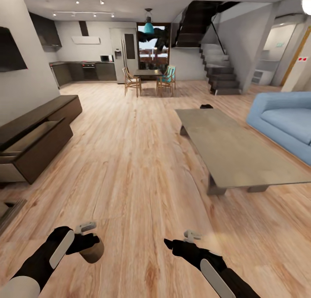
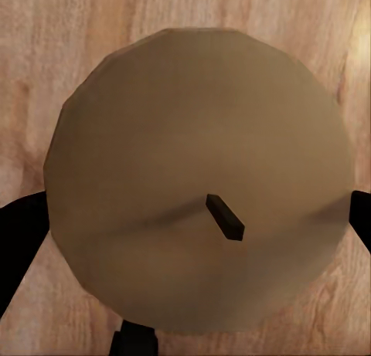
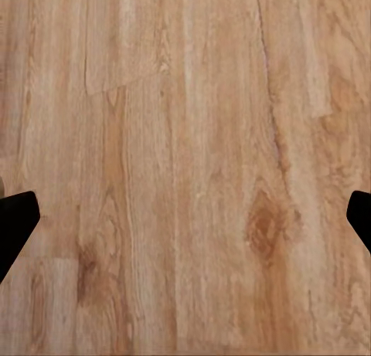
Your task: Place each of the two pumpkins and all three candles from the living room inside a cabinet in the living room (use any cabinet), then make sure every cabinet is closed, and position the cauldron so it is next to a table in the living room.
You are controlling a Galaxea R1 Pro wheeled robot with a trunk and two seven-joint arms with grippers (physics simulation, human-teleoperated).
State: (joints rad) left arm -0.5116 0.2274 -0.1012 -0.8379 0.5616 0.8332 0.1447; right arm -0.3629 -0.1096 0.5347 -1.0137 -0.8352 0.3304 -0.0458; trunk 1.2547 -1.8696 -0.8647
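My left gripper is shut on a tan candle, held low over the wooden floor. In the left wrist view the candle shows its round top and dark wick, with a black finger pressed against each side. My right gripper is open, and nothing but floor lies between its fingertips. The long dark-brown cabinet stands along the left wall with a drawer pulled out. The grey table is ahead on the right, and the black cauldron sits on the floor just past its far end. The pumpkins are out of view.
A blue sofa sits right of the table. Another open dark unit juts in at the lower left. A dining table with chairs, the kitchen and a staircase are far back. Open floor runs between the cabinet and the grey table.
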